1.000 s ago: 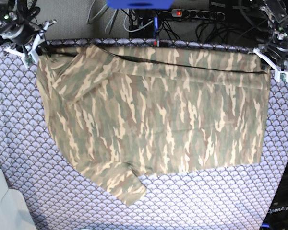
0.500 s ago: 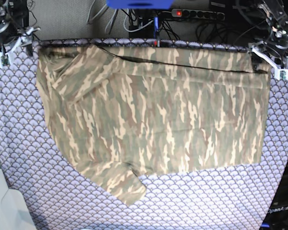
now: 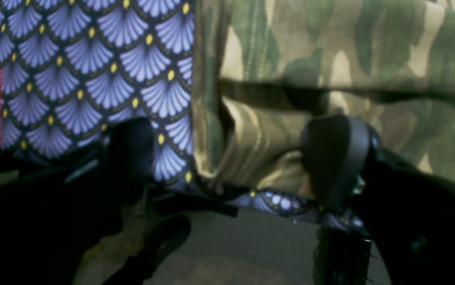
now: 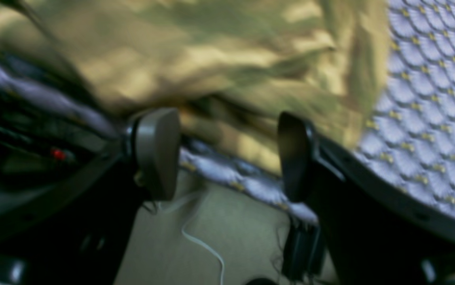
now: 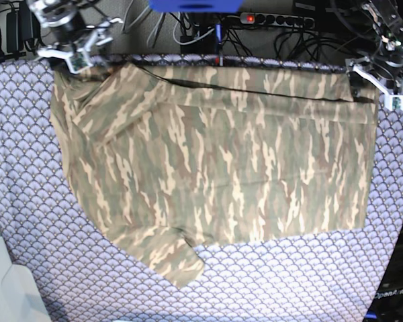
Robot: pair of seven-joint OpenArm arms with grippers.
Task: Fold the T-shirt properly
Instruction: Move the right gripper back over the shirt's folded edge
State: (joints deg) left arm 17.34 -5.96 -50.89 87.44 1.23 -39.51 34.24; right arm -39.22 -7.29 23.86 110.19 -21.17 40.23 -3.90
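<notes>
So the surface is covered in a lavender fan-scale tablecloth (image 5: 27,221), with a mess of cables and a power strip (image 5: 275,20) behind the far edge. The camo T-shirt (image 5: 215,168) is spread flat across most of it, folded over along the far side so the top edge runs straight, with one sleeve (image 5: 174,258) sticking out toward the near side. The left gripper (image 5: 379,84) sits right at the shirt's far corner on the right of the base view, fingers spread wide, with the shirt's hem corner lying loose between them, not pinched. The right gripper (image 5: 74,54) is over the opposite far corner, fingers also wide apart and holding nothing; its wrist view is pretty blurry though.
</notes>
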